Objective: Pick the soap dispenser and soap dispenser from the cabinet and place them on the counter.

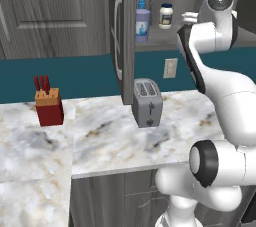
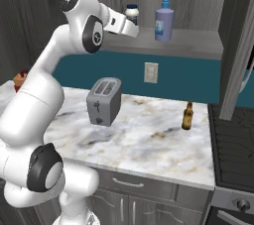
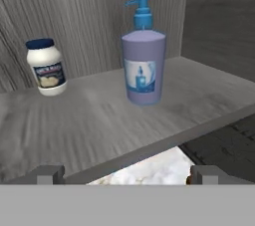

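Left base view: a lavender soap dispenser [image 1: 142, 23] stands upright on the shelf [image 1: 155, 44] of the open grey cabinet [image 1: 121, 36], near the shelf's left end beside the door, with a small white jar [image 1: 166, 15] just to its right and farther back; the white arm reaches up toward the shelf's right part, while a toaster [image 1: 146, 102] and a red knife block [image 1: 48, 105] sit on the marbled surface [image 1: 110, 143] below. Right base view: a second, matching bottle [image 2: 164, 21] rises near the middle of the shelf, well apart from its front edge, the jar [image 2: 131, 13] partly behind the arm's wrist; a brown bottle [image 2: 187, 115] stands near the surface's right edge by the stove. Two dispensers can be made out. Hand view: the gripper [image 3: 128, 179] faces the shelf's front edge with its two tips spread wide and nothing between them, the second dispenser [image 3: 144, 64] dead ahead and set back, the jar [image 3: 47, 66] toward the left rear. Judging by its look, the bottle is light, rigid plastic with smooth, possibly slippery sides, and top-heavy enough to tip if nudged; the straight body around the label appears the soundest hold, squarely across its width, rather than the narrow blue pump, which could swivel or give.
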